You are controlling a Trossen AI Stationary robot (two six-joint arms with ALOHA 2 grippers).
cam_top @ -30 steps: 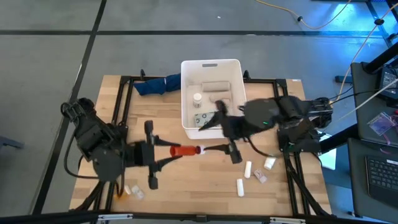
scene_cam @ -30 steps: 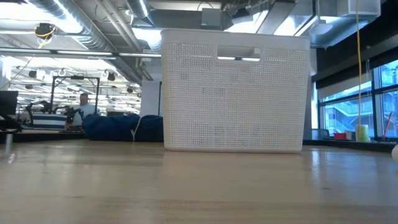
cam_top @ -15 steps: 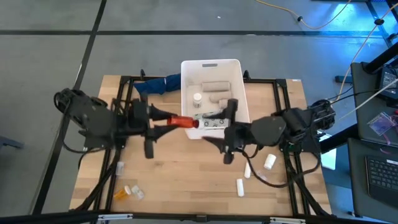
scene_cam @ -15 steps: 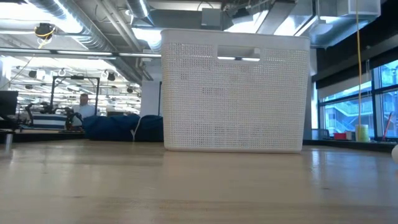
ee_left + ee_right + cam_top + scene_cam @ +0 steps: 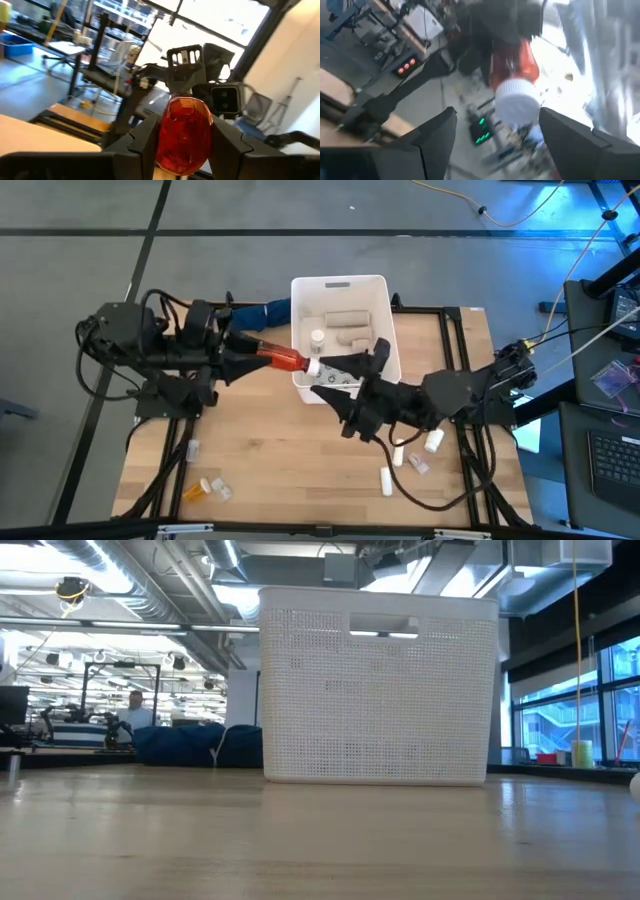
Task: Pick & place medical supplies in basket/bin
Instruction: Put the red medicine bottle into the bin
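Two grippers meet at the white tub's [image 5: 384, 308] seven-o'clock corner. Left gripper [image 5: 268, 358] clamps a red pill bottle [image 5: 285, 360] level, cap pointing at three o'clock over the rim, ready to drop in. Right gripper [image 5: 345, 377], fingers spread and empty, hovers at the bottle's four o'clock, seemingly for a handover.

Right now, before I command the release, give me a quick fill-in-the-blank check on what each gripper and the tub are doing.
1. The left gripper is shut on a ____ pill bottle with a white cap.
2. That bottle's cap hangs over the left rim of the white ____.
3. The right gripper has its jaws ____ and holds nothing.
4. Left of the tub lies a dark ____ cloth.

Missing words: red; tub; open; blue
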